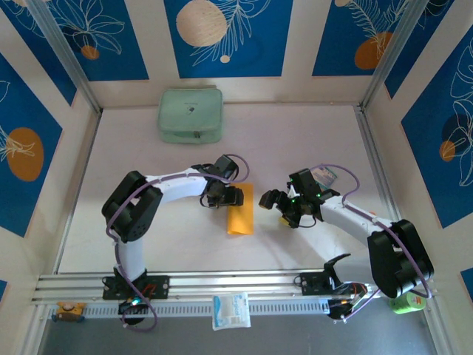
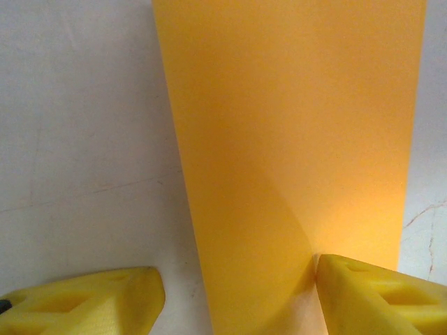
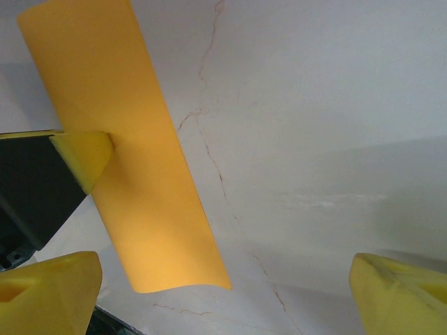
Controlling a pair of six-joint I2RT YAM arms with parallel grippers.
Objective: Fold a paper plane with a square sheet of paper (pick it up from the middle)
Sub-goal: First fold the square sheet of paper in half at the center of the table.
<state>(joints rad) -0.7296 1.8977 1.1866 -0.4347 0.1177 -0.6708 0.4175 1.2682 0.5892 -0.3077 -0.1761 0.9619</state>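
Half open, the left gripper is pinning the square sheet of paper under one finger (nothing clasped between the jaws), while the wide-open, empty right gripper should be creasing firmly away from it.

The sheet of paper is thin, smooth, matt orange-yellow stuff. The white surface under it looks matt too, with faint hairline cracks and scuffs up close. The fingers on the left gripper are yellow plastic, slightly grainy. The rail along the near edge is bare ribbed metal. The green case looks like hard plastic.
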